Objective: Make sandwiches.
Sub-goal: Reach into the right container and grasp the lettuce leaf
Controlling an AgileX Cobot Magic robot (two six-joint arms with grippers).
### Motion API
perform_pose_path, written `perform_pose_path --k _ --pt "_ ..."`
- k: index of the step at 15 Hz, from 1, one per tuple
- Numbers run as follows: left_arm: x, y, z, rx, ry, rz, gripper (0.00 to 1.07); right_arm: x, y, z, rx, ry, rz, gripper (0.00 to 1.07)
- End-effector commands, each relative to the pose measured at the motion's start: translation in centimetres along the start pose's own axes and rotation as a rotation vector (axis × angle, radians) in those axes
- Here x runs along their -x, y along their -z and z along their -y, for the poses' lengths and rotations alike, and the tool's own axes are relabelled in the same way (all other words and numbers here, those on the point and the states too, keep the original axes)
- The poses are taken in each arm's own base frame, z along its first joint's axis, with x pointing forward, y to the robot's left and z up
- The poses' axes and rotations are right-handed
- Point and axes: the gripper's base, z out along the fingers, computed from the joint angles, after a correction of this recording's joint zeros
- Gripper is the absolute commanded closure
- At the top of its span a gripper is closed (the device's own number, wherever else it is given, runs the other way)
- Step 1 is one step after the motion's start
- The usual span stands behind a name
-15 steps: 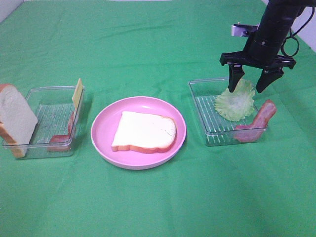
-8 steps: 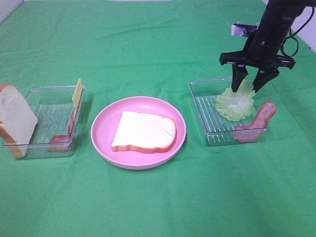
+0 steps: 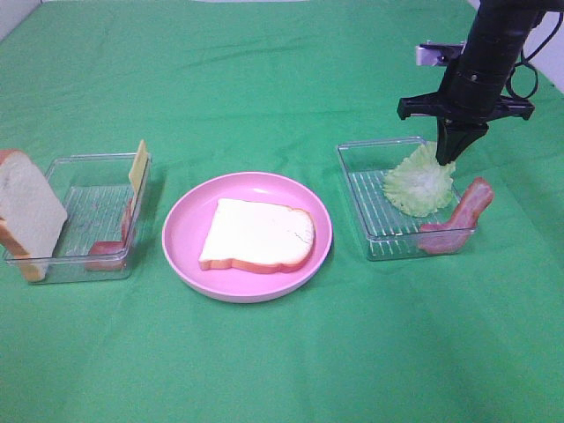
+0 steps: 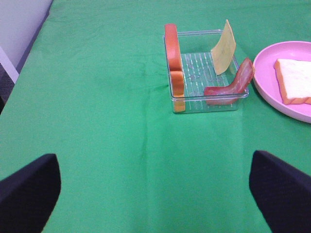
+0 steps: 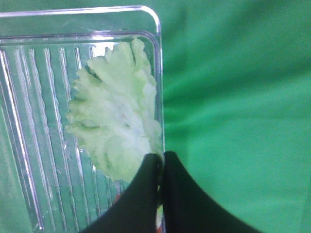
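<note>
Two clear trays are seen on the green-clothed table [image 3: 264, 88] in the ext. high view, w/ a pink plate [image 3: 181, 256] btwn them. One bread slice [image 3: 257, 234] is laid flat on the plate. At the left tray [image 3: 66, 161] a second bread slice [image 3: 28, 211] is stood on edge at the outer wall, a cheese slice [image 3: 138, 164] is propped upright at the far inner corner & a left bacon strip [image 3: 110, 251] is leant at the near inner corner. In the right tray [image 3: 352, 163] a lettuce leaf [image 3: 421, 183] is tilted up toward the outer wall, and a right bacon strip [image 3: 458, 220] is draped over the near outer corner. The right pincer [image 3: 447, 152] is held above that tray, pointed down, jaws brought together on the leaf's upper edge.

From the left wrist cam, the left pincer [image 4: 155, 194] is shown w/ jaws wide apart, only cloth btwn its dark fingers [image 4: 29, 194], well apart from the left tray [image 4: 204, 33]. The second bread slice [image 4: 174, 58], cheese slice [image 4: 224, 47] & left bacon strip [image 4: 233, 85] are seen at the tray, w/ the pink plate [image 4: 265, 82] just beside it.

From the right wrist cam, the right pincer [image 5: 159, 162] is seen clamped on the edge of the lettuce leaf [image 5: 116, 121], close to the wall of the right tray [image 5: 158, 73]. The rest of the leaf is spread over the ribbed tray floor.
</note>
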Motion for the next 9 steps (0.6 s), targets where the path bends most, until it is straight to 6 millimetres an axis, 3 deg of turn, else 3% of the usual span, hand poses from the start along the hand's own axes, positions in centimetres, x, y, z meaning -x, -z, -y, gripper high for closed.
perform_pose_path --k 1,4,9 --pt "0.0 0.1 0.1 -0.003 0.003 0.025 0.07 0.0 -0.1 0.2 -0.01 0.012 -0.003 1.07" --pt "0.0 0.1 0.1 -0.003 0.003 0.025 0.07 -0.3 1.3 0.2 -0.01 0.012 0.002 1.07" --pt "0.0 0.1 0.1 -0.003 0.003 0.025 0.07 -1.5 6.8 -0.1 0.024 -0.007 0.098 1.07"
